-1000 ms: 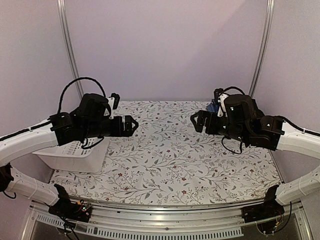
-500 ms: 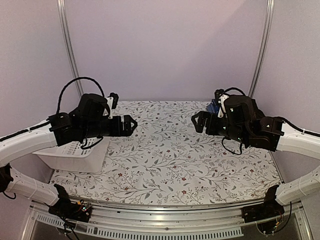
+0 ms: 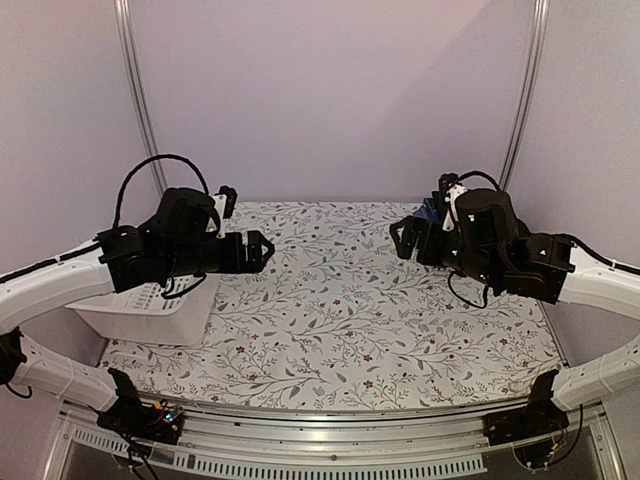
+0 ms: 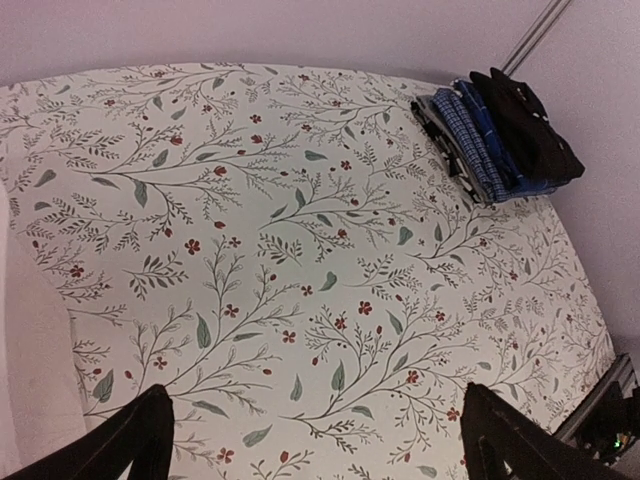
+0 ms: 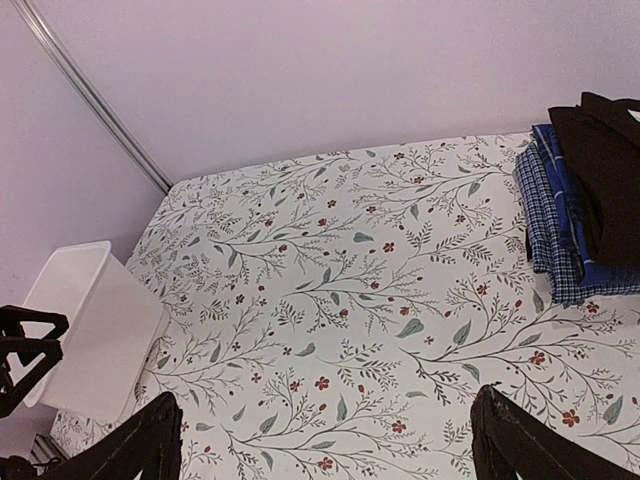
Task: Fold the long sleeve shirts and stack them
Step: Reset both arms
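The folded blue-and-navy plaid shirt (image 4: 468, 145) lies at the table's far right corner, with the folded black shirt (image 4: 530, 125) on top of it. Both show in the right wrist view, the plaid shirt (image 5: 555, 225) under the black shirt (image 5: 605, 165). In the top view only a blue bit of the plaid shirt (image 3: 428, 212) shows behind the right arm. My left gripper (image 3: 268, 248) hovers over the table's left middle, open and empty (image 4: 315, 440). My right gripper (image 3: 398, 238) hovers near the stack, open and empty (image 5: 325, 440).
A white plastic basket (image 3: 150, 312) stands at the table's left edge under the left arm and also shows in the right wrist view (image 5: 85, 320). The floral tablecloth (image 3: 340, 320) covers the table. Walls and metal posts (image 3: 520, 100) close the back.
My right gripper has drawn back a little to the right, towards the stack. The left arm has barely moved.
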You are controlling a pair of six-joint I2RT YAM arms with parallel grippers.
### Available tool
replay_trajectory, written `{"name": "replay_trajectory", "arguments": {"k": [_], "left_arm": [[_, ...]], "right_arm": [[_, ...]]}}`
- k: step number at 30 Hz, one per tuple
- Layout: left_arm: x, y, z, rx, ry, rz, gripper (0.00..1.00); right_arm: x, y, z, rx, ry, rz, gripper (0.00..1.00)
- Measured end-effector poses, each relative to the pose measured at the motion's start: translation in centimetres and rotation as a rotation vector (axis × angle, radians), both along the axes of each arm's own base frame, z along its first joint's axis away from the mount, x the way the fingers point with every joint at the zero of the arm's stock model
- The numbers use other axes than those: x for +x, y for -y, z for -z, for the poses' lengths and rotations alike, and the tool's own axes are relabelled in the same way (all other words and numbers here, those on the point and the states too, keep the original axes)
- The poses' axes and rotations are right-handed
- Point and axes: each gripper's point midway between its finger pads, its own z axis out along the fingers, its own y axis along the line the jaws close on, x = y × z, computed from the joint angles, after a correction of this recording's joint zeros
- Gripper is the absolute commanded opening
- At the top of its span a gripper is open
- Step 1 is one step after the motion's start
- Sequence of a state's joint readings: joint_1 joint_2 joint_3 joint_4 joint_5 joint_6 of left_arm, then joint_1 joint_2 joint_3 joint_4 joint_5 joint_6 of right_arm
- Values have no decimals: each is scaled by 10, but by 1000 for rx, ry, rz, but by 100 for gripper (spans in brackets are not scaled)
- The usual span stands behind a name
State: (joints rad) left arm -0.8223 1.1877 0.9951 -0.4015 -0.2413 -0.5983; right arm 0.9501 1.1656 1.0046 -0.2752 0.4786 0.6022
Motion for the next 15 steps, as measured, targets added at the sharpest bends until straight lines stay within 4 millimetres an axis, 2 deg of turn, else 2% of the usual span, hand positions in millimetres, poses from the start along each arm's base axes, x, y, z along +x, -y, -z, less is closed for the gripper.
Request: {"name": "replay_trajectory", "arguments": {"k": [15], "left_arm": [[0, -1, 1, 3, -2, -1, 100]], "right_arm": [[2, 3, -1, -7, 8, 19, 99]]}}
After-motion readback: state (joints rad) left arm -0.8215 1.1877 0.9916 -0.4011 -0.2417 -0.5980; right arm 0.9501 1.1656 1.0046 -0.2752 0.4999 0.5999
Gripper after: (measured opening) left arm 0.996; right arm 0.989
